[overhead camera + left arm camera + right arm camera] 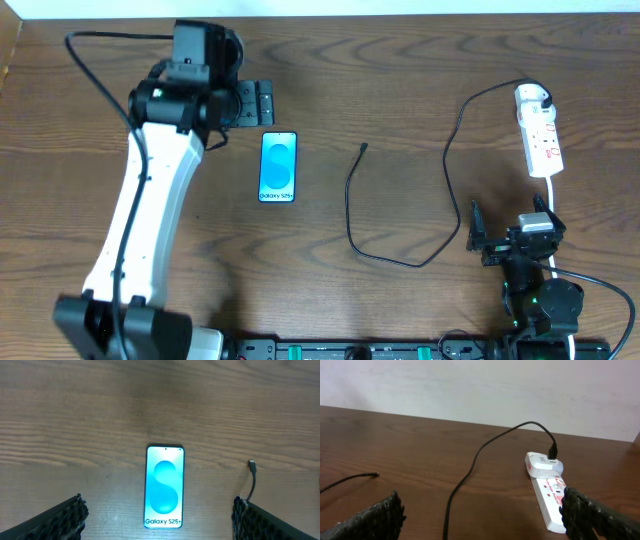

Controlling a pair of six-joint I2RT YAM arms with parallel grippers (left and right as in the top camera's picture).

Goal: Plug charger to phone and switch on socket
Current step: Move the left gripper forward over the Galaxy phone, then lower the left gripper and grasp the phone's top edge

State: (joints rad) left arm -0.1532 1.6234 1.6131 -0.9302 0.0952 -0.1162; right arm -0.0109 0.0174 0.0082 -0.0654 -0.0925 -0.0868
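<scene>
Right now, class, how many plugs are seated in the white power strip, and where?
1. One white plug sits at the far end of the power strip, with the black charger cable running from it. No other plug shows along the strip.

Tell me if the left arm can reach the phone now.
Probably yes: the left tool is open close by the phone, with bare table between; the charger tip lies off to one side.

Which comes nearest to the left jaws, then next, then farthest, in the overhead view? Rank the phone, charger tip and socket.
1. phone: left of centre, lying flat, screen up.
2. charger tip: mid-table, loose on the wood.
3. socket: far right side.
</scene>
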